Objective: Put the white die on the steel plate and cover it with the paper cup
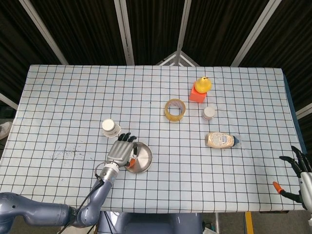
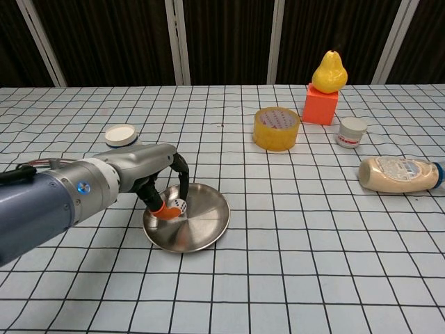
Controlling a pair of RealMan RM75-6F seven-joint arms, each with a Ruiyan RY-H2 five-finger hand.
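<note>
The steel plate lies on the checked cloth near the front left. My left hand hangs over the plate's left part and pinches the white die between the orange-tipped thumb and a finger, just above the plate's surface. The paper cup stands upside down behind the hand, mostly hidden by my forearm in the chest view. My right hand is at the far right table edge, fingers spread, holding nothing.
A yellow tape roll, an orange block with a yellow pear on it, a small white jar and a lying sauce bottle occupy the right half of the table.
</note>
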